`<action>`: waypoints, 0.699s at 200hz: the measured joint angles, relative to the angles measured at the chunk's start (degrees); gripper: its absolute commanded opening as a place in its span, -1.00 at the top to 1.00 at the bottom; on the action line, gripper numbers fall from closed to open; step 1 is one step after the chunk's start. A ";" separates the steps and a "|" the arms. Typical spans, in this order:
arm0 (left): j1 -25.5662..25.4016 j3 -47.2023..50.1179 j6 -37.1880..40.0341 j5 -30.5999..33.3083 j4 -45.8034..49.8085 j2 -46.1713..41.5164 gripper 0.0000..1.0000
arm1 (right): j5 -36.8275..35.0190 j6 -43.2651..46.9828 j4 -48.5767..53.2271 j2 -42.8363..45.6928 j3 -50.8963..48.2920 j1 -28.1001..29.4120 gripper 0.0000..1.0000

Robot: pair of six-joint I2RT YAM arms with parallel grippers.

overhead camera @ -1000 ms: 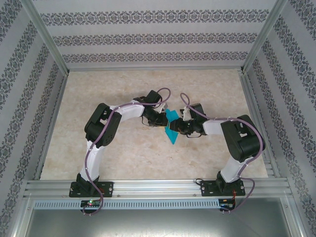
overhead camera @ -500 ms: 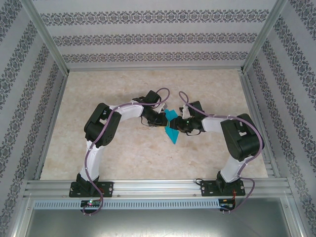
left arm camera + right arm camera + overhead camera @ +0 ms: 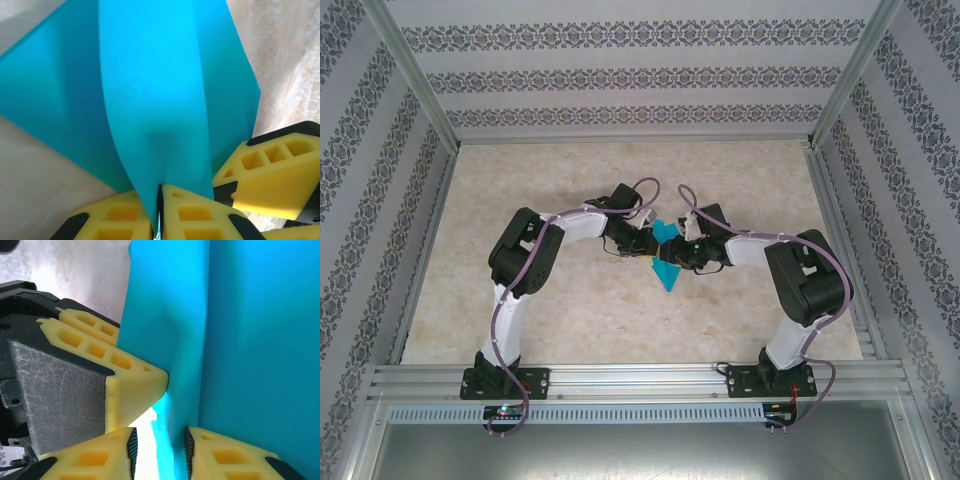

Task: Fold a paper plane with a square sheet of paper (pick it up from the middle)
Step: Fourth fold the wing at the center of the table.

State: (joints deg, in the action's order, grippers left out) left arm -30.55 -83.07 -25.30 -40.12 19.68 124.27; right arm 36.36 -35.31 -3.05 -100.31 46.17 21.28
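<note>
Left gripper: is pinching the folded teal paper, jaws closed on its edge.
Between them: the folded teal paper is sitting at the table middle, long axis running far-to-near.
Right gripper: is straddling the crease, jaws narrowly apart, equally near.

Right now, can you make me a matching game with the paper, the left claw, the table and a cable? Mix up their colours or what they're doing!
Things
1. paper
2. left claw
3. table
4. cable

Matches
A. purple
B. shut on the paper
C. teal-blue
D. pale beige, marbled

Pairs: 1-C, 2-B, 3-D, 4-A
</note>
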 measured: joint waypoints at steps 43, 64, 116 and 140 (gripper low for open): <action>0.31 0.61 -0.02 -1.14 -0.96 -0.02 0.71 | -1.51 -3.61 -0.15 0.00 -0.04 -0.17 0.34; 0.48 0.85 0.00 -1.46 -1.25 -0.09 0.71 | -2.86 -4.37 -0.15 0.00 -0.04 -0.94 0.35; 0.68 1.29 0.00 -2.10 -2.01 -0.13 0.72 | -3.96 -4.31 1.38 -2.75 4.50 -2.05 0.34; 0.85 1.46 0.00 -2.38 -2.25 -0.13 0.73 | -3.96 -3.52 2.25 -5.14 6.73 -2.05 0.33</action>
State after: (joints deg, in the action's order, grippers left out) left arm -29.69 -81.60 -25.30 -42.50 17.43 124.14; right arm 32.40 -38.83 -0.80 -105.45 52.90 19.22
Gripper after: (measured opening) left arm 0.137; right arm 0.331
